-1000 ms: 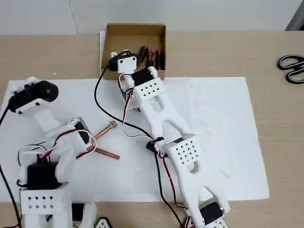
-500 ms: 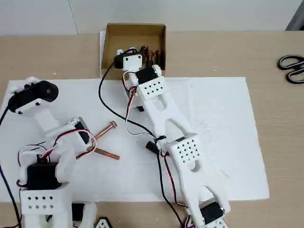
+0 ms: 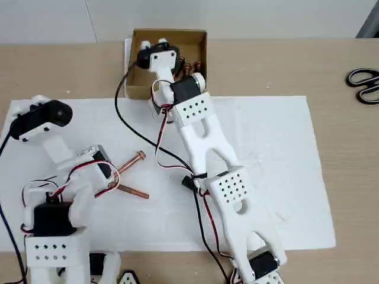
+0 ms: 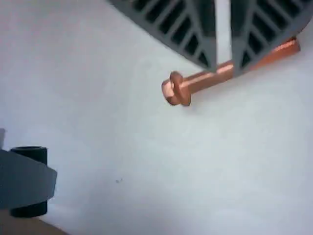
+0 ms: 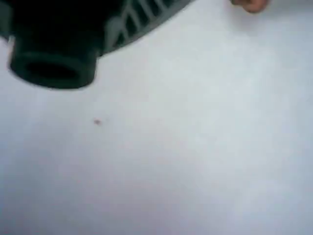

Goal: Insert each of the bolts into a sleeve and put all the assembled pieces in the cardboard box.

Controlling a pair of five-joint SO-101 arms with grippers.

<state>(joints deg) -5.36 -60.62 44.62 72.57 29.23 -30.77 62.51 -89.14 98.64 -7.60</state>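
Note:
Two copper bolts lie on the white paper, one (image 3: pixel 129 164) slanted and one (image 3: pixel 132 191) just in front of it. My left gripper (image 3: pixel 105 170) is beside them. In the left wrist view its grey fingers (image 4: pixel 195 34) stand almost together, with the first bolt (image 4: pixel 188 87) crossing behind their tips. My right gripper (image 5: pixel 58 29) is shut on a black sleeve (image 5: pixel 51 63) just above the paper. That sleeve (image 4: pixel 28 182) also appears in the left wrist view. The cardboard box (image 3: pixel 137 56) at the back holds dark sleeves with bolts in them (image 3: pixel 192 64). The right arm's wrist (image 3: pixel 159 58) hangs over the box.
The white paper sheet (image 3: pixel 272 148) covers the middle of the wooden table. Black scissors (image 3: pixel 364 83) lie at the far right edge. The right arm's cables (image 3: pixel 160 154) trail across the paper near the bolts.
The right arm's wrist has swung back over the cardboard box. The left arm and both bolts have stayed put.

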